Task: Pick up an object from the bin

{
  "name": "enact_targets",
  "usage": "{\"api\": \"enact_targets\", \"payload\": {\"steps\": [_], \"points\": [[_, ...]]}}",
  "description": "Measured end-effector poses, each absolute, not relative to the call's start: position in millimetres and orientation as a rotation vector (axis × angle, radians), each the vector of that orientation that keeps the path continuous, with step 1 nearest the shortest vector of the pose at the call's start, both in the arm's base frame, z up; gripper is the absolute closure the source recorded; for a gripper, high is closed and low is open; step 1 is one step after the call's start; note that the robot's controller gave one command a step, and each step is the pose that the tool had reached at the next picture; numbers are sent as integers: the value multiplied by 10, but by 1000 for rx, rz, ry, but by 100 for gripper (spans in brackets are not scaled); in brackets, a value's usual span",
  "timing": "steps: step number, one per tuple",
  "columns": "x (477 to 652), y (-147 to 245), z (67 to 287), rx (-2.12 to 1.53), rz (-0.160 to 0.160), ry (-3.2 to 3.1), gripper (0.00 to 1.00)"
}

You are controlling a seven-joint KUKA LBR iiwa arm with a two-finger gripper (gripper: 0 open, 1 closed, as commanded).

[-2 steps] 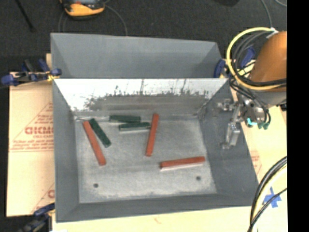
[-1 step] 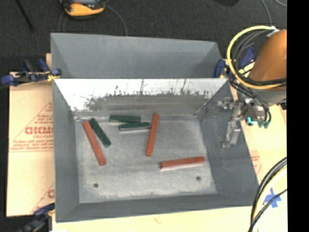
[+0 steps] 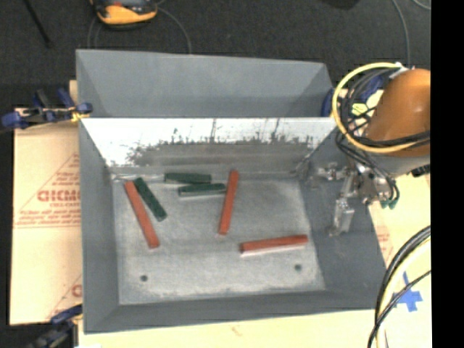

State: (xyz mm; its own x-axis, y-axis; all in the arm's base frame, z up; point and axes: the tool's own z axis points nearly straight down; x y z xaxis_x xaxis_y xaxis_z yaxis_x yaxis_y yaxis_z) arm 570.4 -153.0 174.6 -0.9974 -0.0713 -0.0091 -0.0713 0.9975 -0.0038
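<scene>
One red stick (image 3: pixel 274 246) is recorded nearest the gripper (image 3: pixel 339 220). It lies flat and almost level in the lower right of the floor of the bin (image 3: pixel 203 93), apart from every other piece. It is judged light, stiff and unlikely to break. Its faces look smooth, so some slip is to be expected if it is pinched near an end. A hold across the narrow width at mid-length is advised, since bare floor is left along both long sides. It is seen as a long, thin bar, brick red, with a paler edge along its left half.

Two more red pieces are noted. The centre red stick (image 3: pixel 228 202) is set nearly upright in the frame, and the left red stick (image 3: pixel 141 214) is slanted at centre left. A slanted green stick (image 3: pixel 149 199) is laid just beside the upper part of the left red stick; contact between them cannot be settled. An upper green stick (image 3: pixel 188 178) and a lower green stick (image 3: pixel 201 189) are placed level and close together in the upper centre, near the back wall.

The gripper is positioned at the right of the frame, over the bin's sloped right wall, and nothing is seen held in it. Whether it is spread or pressed together cannot be told. An orange cover (image 3: pixel 402 107) ringed by cables is carried on the arm in the upper right.
</scene>
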Motion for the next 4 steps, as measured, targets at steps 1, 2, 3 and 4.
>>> {"api": "enact_targets", "payload": {"steps": [1,2,3,4], "points": [[5432,-1143,1215,-442,-4,3106,0],[5816,-1453,830,-554,-5,3088,100],[5816,-1451,830,-555,-5,3088,100],[6025,-1424,1539,-571,-2,3088,100]]}}
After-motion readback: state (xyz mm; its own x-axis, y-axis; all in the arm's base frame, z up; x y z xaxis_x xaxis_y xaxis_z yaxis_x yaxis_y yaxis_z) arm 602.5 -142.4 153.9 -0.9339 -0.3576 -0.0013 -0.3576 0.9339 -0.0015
